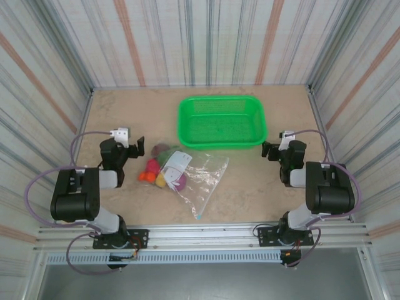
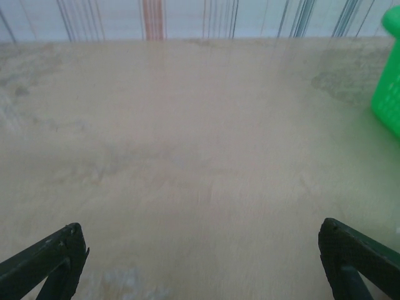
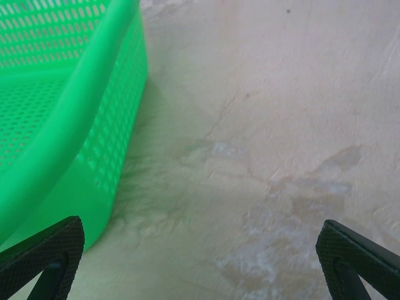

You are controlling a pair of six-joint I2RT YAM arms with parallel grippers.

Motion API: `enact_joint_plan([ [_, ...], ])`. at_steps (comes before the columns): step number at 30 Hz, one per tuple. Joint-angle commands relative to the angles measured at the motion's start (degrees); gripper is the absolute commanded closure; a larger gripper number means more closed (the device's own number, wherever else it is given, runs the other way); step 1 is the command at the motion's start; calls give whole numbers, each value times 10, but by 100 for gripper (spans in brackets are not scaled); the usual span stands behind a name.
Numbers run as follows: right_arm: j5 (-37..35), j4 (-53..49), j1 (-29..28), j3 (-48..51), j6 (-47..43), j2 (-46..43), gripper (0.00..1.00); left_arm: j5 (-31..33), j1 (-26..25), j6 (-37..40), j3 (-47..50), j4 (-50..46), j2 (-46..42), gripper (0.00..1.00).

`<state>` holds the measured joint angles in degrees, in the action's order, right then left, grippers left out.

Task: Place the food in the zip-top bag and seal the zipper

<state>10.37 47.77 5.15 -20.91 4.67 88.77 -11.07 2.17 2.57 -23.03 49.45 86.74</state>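
Note:
The zip-top bag (image 1: 203, 178) lies flat at the table's middle, clear, with a white label (image 1: 177, 164). The food (image 1: 161, 173) is bunched at the bag's left end: maroon (image 1: 161, 149), pink-red (image 1: 152, 165), orange (image 1: 145, 177), yellow (image 1: 160, 180) and purple (image 1: 178, 183) pieces. I cannot tell which pieces are inside the plastic. The zipper is too faint to make out. My left gripper (image 1: 139, 149) (image 2: 200, 262) stands open just left of the food, with bare table between its fingers (image 2: 47, 262). My right gripper (image 1: 267, 150) (image 3: 200, 259) is open and empty, beside the basket's right end.
A green mesh basket (image 1: 220, 122) (image 3: 62, 94) (image 2: 389, 94) sits behind the bag with nothing in it. Striped walls close in the table on three sides. Bare tabletop lies at the far left and in front of the bag.

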Motion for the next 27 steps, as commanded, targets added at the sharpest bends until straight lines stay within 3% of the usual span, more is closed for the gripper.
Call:
enact_joint_plan([
  [1,-9,12,-1,-16,-8,4,1,5,-8,21,-8,-44,1,1],
  [3,-33,0,-6,-18,-3,0,1,6,-10,22,-7,-44,0,1],
  [6,-84,-2,-21,-17,-2,-2,1,80,-38,29,10,-21,-7,1],
  [9,-122,12,-39,-9,-11,-4,1,96,-37,21,-3,-39,-4,1],
  [11,-112,10,-38,-10,-13,-4,1,74,-24,13,-8,-48,-1,1],
  [14,-38,16,-17,-6,-14,-4,1,75,-24,13,-7,-47,-2,1],
  [16,-36,10,-14,-10,-12,-4,1,68,-23,12,-2,-38,-4,1],
  [19,-35,2,-5,-16,-3,-1,1,-14,-7,27,-7,-45,-1,1],
  [23,-30,-1,-1,-20,1,1,1,-22,-4,26,-9,-45,2,1],
  [27,-46,-2,-9,-19,-2,0,1,94,-33,20,-7,-45,-2,1],
])
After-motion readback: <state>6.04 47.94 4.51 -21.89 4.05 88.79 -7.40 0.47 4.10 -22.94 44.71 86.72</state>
